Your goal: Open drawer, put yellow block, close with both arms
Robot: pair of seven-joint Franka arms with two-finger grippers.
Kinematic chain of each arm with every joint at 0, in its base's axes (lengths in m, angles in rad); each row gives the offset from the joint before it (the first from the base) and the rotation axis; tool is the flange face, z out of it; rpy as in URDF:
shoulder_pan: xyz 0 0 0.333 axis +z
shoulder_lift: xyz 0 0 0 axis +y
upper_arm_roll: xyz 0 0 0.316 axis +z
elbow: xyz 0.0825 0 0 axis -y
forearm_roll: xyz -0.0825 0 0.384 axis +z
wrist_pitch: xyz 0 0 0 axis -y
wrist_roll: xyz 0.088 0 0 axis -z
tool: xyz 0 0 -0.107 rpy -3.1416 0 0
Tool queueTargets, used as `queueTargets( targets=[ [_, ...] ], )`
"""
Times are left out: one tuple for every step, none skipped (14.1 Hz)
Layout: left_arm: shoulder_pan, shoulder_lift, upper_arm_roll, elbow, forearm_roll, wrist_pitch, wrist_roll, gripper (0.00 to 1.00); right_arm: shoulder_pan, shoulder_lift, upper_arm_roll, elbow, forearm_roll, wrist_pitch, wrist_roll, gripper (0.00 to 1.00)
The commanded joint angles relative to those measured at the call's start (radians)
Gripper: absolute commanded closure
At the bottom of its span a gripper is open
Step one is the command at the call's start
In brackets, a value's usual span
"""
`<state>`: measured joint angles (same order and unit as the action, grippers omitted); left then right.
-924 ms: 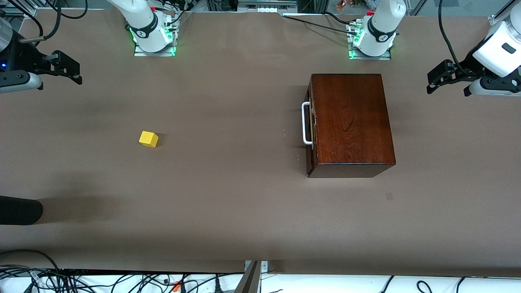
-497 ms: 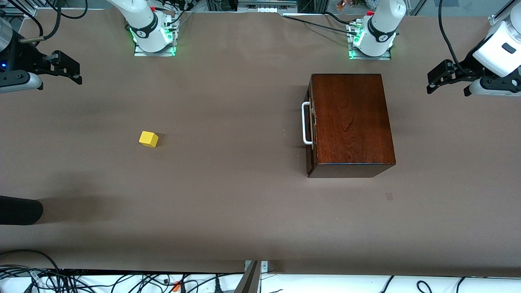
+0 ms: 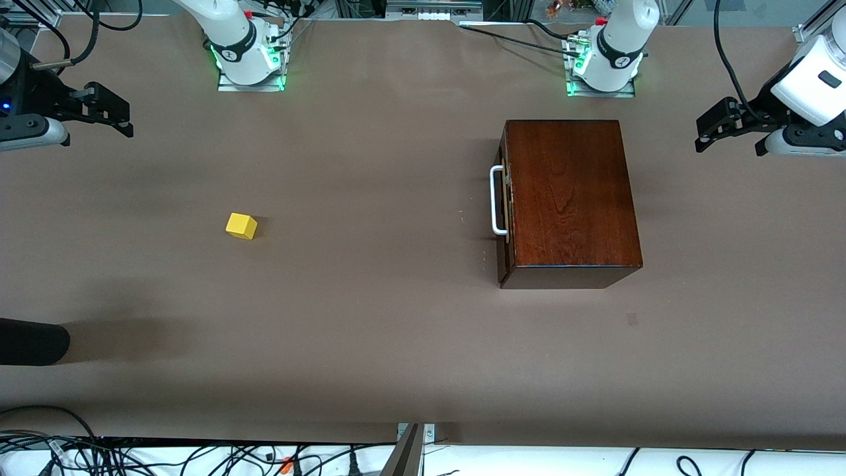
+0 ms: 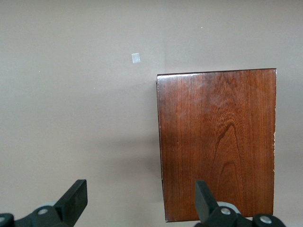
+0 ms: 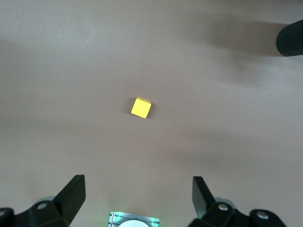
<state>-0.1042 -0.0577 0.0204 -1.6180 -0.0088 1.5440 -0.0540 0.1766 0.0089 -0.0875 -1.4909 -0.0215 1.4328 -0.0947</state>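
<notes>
The dark mahogany box [image 3: 572, 198] stands toward the left arm's end of the table. Its drawer [image 3: 504, 205] is closed, and the white bar handle [image 3: 496, 200] faces the right arm's end. The box top also shows in the left wrist view [image 4: 218, 142]. The yellow block [image 3: 241, 226] lies alone on the table toward the right arm's end, and it shows in the right wrist view [image 5: 141, 108]. My left gripper [image 3: 706, 131] [image 4: 140, 201] is open and empty, high over the table beside the box. My right gripper [image 3: 119, 111] [image 5: 137, 196] is open and empty, high over its end of the table.
A black rounded object [image 3: 33, 342] lies at the table edge at the right arm's end, nearer to the front camera than the block. A small pale mark [image 3: 632, 319] is on the table near the box. The arm bases [image 3: 248, 59] [image 3: 605, 66] stand along the back edge.
My left gripper has drifted very slightly toward its end of the table. The box, the block and my right gripper have not moved.
</notes>
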Motion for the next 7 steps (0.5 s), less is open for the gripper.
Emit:
queueTargets(
  targets=[
    [0.009,0.012,-0.004,0.026,0.001,-0.021,0.019,0.0,-0.002,0.011,-0.001,0.029,0.015,-0.015,-0.01,0.0],
    [0.008,0.012,-0.01,0.026,-0.002,-0.019,0.019,0.0,-0.002,0.011,-0.001,0.029,0.015,-0.015,-0.01,0.0],
    [0.005,0.015,-0.016,0.027,-0.002,-0.018,0.013,0.0,-0.002,0.011,-0.001,0.029,0.017,-0.015,-0.01,0.0],
    [0.003,0.015,-0.016,0.027,-0.002,-0.018,0.013,0.0,-0.002,0.011,-0.001,0.029,0.017,-0.015,-0.01,0.0],
    [0.003,0.015,-0.019,0.027,-0.02,-0.018,0.017,0.0,-0.003,0.011,-0.001,0.029,0.017,-0.014,-0.01,0.0],
    [-0.005,0.016,-0.019,0.026,-0.029,-0.018,0.019,0.0,-0.002,0.011,-0.001,0.029,0.017,-0.014,-0.01,0.0],
    [-0.014,0.021,-0.031,0.026,-0.03,-0.018,0.008,0.0,-0.002,0.011,-0.001,0.029,0.017,-0.015,-0.01,0.0]
  ],
)
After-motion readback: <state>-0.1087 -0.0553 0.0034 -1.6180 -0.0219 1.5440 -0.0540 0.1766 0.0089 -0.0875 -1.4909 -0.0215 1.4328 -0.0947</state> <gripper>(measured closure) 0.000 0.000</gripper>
